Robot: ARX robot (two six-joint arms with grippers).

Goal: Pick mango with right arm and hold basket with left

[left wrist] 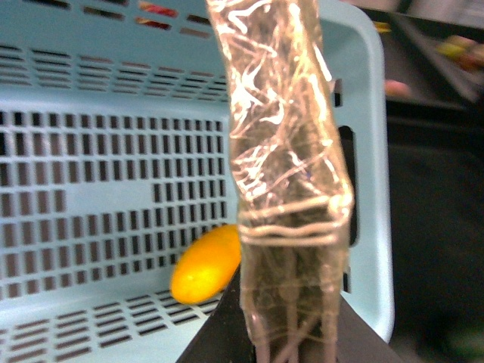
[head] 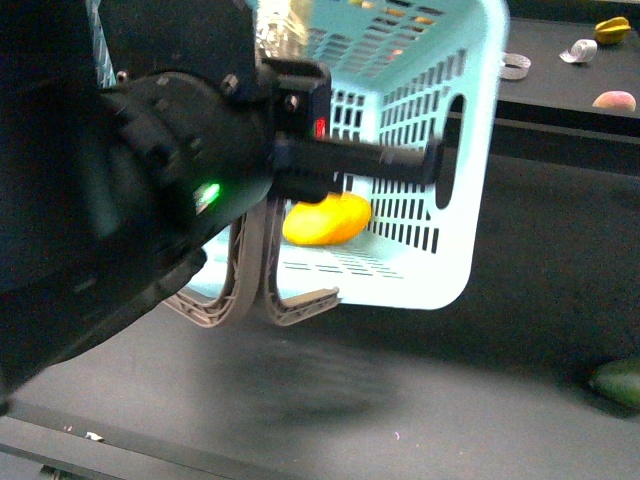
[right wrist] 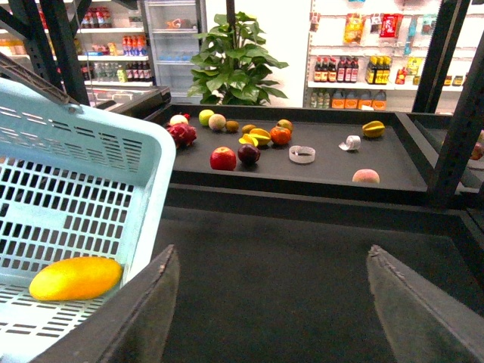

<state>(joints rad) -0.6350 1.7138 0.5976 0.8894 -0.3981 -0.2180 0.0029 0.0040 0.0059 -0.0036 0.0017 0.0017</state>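
The mango [head: 326, 220] lies inside the tilted basket [head: 470, 150], hoisted off the dark surface [head: 480, 400] by the left tool [left wrist: 291, 333] clamped on its taped handle [left wrist: 283, 151]; the right tool [right wrist: 272, 302] gapes empty, and any slip on that slick tape could dump basket and fruit.

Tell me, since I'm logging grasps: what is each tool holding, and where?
The left tool holds the basket, apparently by its tape-wrapped handle. The right tool is open and holds nothing; the mango lies in the basket.
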